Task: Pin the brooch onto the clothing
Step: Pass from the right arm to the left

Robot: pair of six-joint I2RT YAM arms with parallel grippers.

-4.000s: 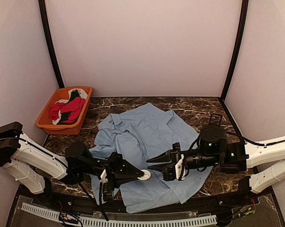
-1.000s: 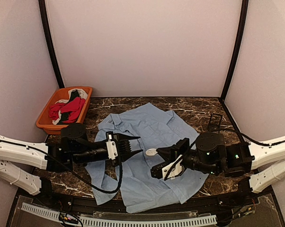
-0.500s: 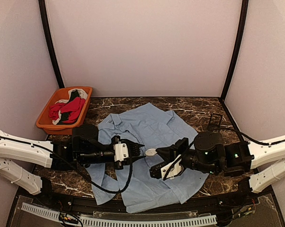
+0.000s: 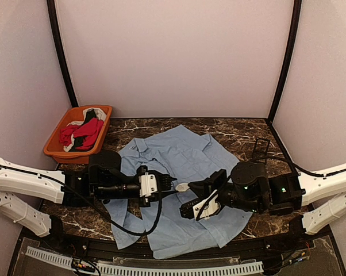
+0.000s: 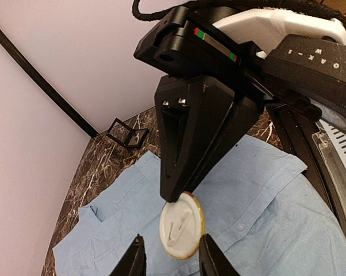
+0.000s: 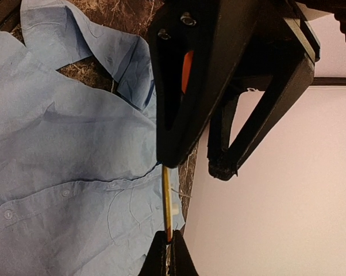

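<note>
The light blue shirt (image 4: 184,152) lies spread on the dark marble table; it also shows in the left wrist view (image 5: 265,195) and the right wrist view (image 6: 58,144). The brooch (image 4: 182,186) is a round white disc with a gold rim, held above the shirt's middle. Its back with the pin faces the left wrist camera (image 5: 181,227). My right gripper (image 4: 188,190) is shut on its edge (image 6: 168,234). My left gripper (image 4: 170,183) is open, its fingers (image 5: 135,259) either side of the brooch's lower part.
An orange basket (image 4: 58,150) holding red, black and white garments stands at the back left. A small black wire frame (image 4: 261,146) stands at the back right of the table. Pale walls enclose the table on three sides.
Four seconds ago my left gripper held the brooch; now the right one holds it. In the last second the left gripper has moved right to the brooch and its jaws have narrowed.
</note>
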